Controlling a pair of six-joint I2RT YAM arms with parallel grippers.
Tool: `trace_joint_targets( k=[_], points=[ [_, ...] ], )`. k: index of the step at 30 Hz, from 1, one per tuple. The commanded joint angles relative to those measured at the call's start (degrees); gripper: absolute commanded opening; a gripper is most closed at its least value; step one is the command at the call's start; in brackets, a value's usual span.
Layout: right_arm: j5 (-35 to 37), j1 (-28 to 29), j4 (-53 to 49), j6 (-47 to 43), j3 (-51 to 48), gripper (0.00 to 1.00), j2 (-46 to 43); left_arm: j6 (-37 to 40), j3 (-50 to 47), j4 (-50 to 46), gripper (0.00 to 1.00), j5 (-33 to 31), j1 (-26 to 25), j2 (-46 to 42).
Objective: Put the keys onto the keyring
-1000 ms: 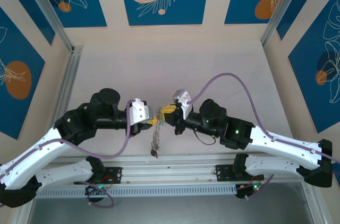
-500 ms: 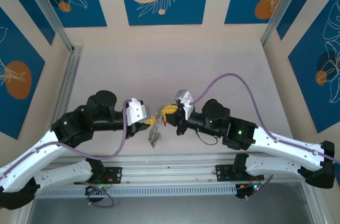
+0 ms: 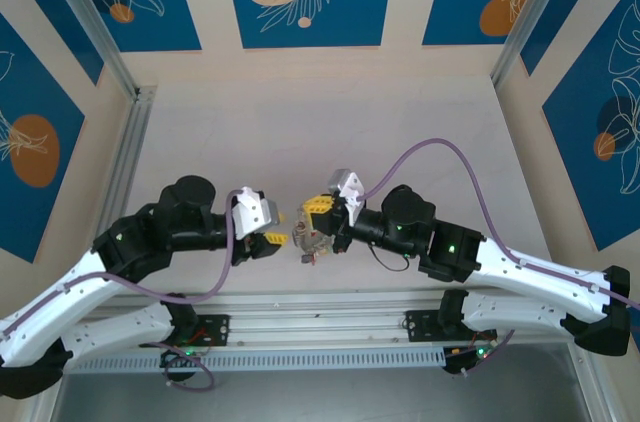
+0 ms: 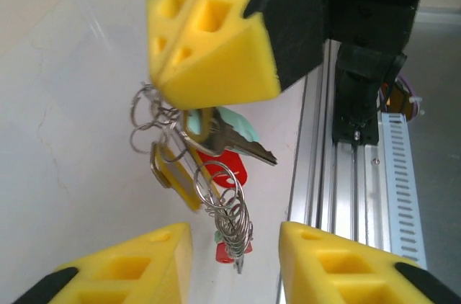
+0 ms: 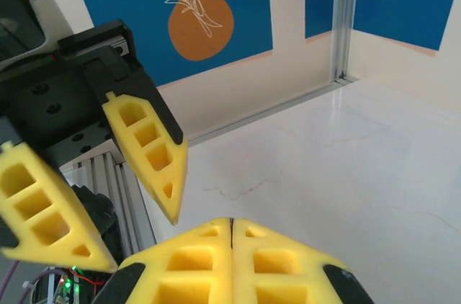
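My right gripper is shut and pinches the top of the keyring, a bunch of thin grey wire loops dangling above the table. On it hang keys: a silvery blade, a yellow tag, a red head and a teal head. Which loop is pinched is hidden by the pads. My left gripper stands open just in front of the bunch, touching nothing. From above, the left gripper sits left of the keyring, below the right gripper. In the right wrist view, the right gripper shows closed pads.
An aluminium rail runs along the near table edge, and appears beside the arm's base as the rail. Purple cables loop off both wrists. The pale tabletop stretches back to blue-panelled walls.
My left gripper has opened, let go of the bunch and drawn back left. The keyring, stretched down a second ago, now hangs gathered under the shut right gripper.
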Motion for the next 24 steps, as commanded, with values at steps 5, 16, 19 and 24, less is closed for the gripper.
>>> trace_joint_targets(
  k=[5, 16, 19, 24],
  points=[
    [-9.78, 0.05, 0.92, -5.27, 3.63, 0.00, -2.57, -1.12, 2.95, 2.08, 0.32, -3.54, 0.17, -0.56],
    [-17.06, -0.31, -5.72, -6.54, 7.66, 0.00, -2.37, -0.92, 5.02, 2.03, 0.26, 6.03, 0.34, 2.71],
    [-17.18, -0.34, -5.69, -6.67, 8.02, 0.00, -1.84, -0.69, 5.34, 1.47, 0.26, 7.85, 0.34, 2.60],
    [-16.80, -0.59, -5.84, -6.72, 8.16, 0.00, -1.79, -0.67, 6.42, 0.53, 0.26, 7.53, 0.32, 1.03]
  ],
)
